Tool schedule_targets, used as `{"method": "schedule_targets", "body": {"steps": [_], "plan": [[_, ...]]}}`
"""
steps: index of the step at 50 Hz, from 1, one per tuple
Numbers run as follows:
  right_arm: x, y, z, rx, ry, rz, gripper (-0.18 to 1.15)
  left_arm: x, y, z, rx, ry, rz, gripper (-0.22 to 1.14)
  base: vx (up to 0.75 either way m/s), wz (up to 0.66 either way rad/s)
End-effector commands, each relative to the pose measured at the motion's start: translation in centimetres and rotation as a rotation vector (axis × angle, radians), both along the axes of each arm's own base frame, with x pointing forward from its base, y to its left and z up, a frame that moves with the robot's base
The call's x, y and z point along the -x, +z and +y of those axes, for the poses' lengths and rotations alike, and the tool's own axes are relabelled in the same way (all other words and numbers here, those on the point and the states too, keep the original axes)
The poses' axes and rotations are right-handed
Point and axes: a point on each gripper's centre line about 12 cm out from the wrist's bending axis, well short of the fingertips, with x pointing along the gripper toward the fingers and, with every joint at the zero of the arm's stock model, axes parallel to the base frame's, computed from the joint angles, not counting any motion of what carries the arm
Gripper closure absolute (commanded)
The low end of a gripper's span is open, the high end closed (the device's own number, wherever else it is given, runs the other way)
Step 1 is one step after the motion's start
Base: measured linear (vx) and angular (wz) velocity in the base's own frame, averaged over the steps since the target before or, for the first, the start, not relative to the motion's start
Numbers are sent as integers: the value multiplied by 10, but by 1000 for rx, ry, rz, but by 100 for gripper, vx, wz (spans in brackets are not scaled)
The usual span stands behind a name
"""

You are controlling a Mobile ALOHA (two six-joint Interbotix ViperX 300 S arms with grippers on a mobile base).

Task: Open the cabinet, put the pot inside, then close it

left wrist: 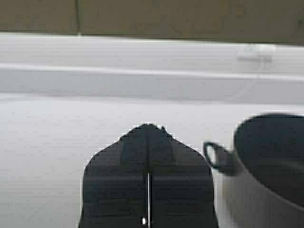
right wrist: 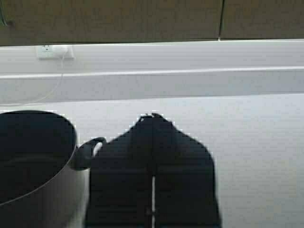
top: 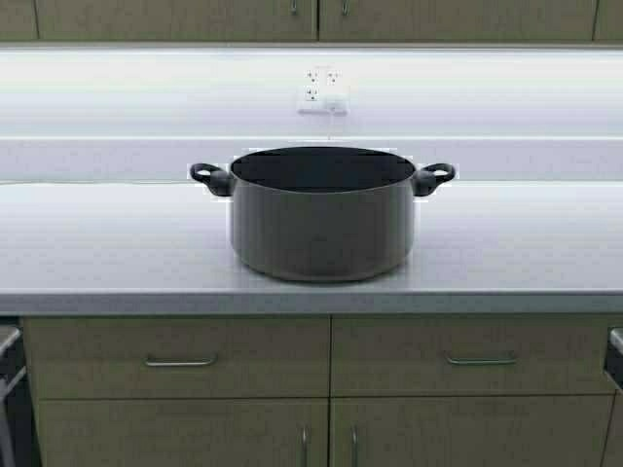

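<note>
The dark grey pot (top: 321,224) stands upright on the white counter (top: 97,243), black inside, with a loop handle on each side. Above it, only the lower edge of the wall cabinet (top: 195,17) shows; both doors are closed and their slim handles meet near the middle. Only part of each gripper shows in the high view. In the left wrist view my left gripper (left wrist: 148,128) is shut and empty, low over the counter beside the pot (left wrist: 270,166) and its loop handle (left wrist: 216,156). In the right wrist view my right gripper (right wrist: 153,117) is shut and empty beside the pot's other handle (right wrist: 88,152).
A wall outlet with a white plug (top: 321,97) sits on the backsplash behind the pot. Below the counter are two drawers (top: 180,358) with horizontal handles and base cabinet doors (top: 195,433). Bare counter lies on both sides of the pot.
</note>
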Motion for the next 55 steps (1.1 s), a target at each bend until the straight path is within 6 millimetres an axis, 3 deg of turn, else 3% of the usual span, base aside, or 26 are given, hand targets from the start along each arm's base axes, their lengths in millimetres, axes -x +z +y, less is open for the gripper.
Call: {"method": "schedule_targets", "body": {"steps": [1, 18, 43, 46, 49, 55], "plan": [[-6, 9, 0, -5, 2, -18, 92, 4, 4, 0, 1, -1, -23, 89, 34, -9], [-7, 6, 0, -23, 1, -4, 92, 11, 3, 0, -1, 1, -32, 89, 30, 0], [-1, 7, 1, -28, 6, -3, 89, -1, -3, 0, -3, -2, 12, 87, 20, 4], [-2, 5, 8, -38, 36, 9, 81, 0, -3, -5, 4, -24, 14, 81, 12, 2], [-4, 0, 21, -41, 94, 52, 61, 3, -3, -13, 0, -65, 9, 66, 9, 2], [-4, -1, 50, -16, 226, 135, -3, 10, 5, -33, -16, -172, -23, 8, 6, 1]]}}
